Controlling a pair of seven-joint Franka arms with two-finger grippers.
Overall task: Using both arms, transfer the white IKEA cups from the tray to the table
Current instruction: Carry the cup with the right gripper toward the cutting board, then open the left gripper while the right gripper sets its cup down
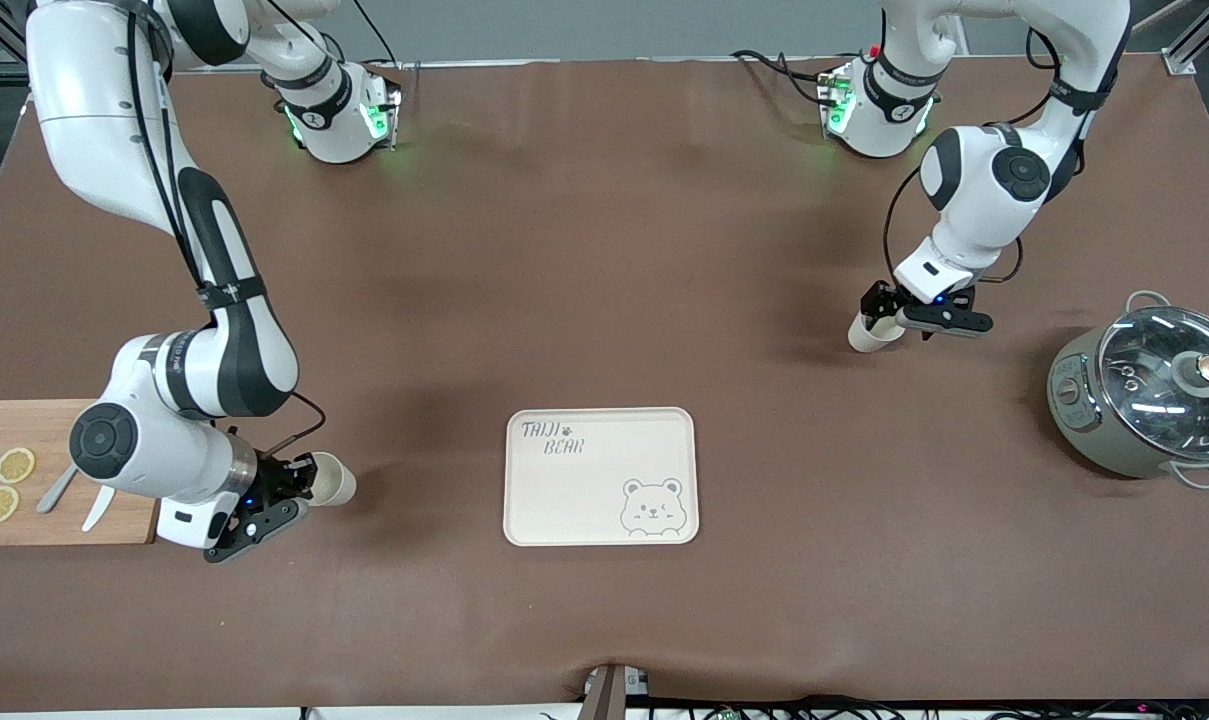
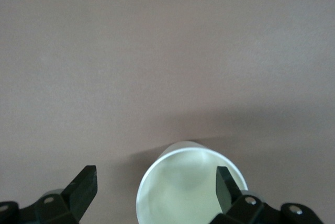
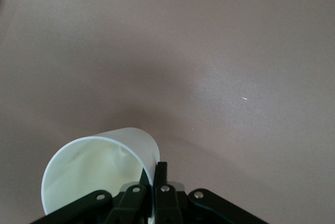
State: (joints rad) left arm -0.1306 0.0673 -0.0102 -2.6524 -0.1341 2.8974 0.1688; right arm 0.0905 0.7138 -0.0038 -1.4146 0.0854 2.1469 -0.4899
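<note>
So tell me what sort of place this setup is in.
Probably a robotics lab staged as a kitchen: two bench-mounted arms at a brown-covered table, with a lidded pot, a cutting board with lemon slices and a bear-print tray.

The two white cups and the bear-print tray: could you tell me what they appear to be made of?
Both white cups look like thin matte plastic, possibly paper: the walls are thin and slightly translucent in the wrist views. The tray looks like matte cream plastic or melamine, with rounded moulded edges and printed artwork.
</note>
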